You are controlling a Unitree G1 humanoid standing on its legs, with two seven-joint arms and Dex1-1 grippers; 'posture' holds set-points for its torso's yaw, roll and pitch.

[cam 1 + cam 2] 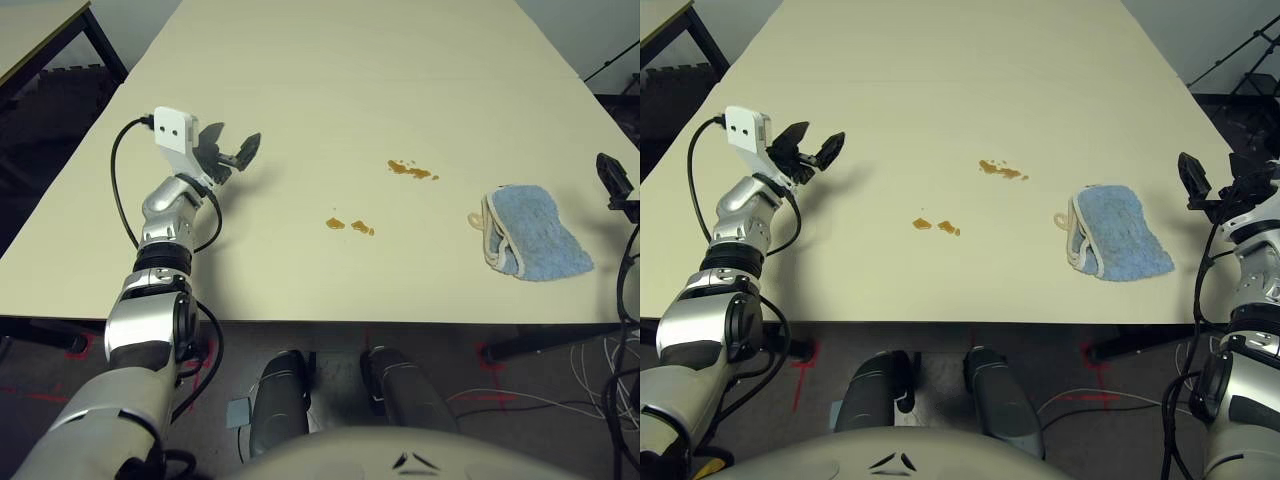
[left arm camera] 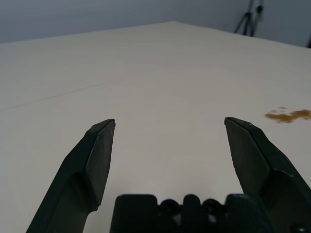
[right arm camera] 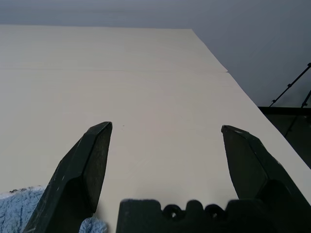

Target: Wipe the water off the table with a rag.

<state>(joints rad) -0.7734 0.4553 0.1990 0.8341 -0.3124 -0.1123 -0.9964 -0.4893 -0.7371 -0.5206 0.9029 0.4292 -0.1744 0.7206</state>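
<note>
Rag (image 1: 1117, 243): we see it folded near the counter's (image 1: 330, 70) right edge, untouched.
Water (image 1: 349, 226): two orange-brown clusters mid-counter, well left of the rag.
Right tool (image 1: 1215, 186): wide, beside the rag.
Left tool (image 1: 229, 148): wide, empty.
Risk: we judge a shallow pinch lifts one fold only, so it trails or drops.
</note>
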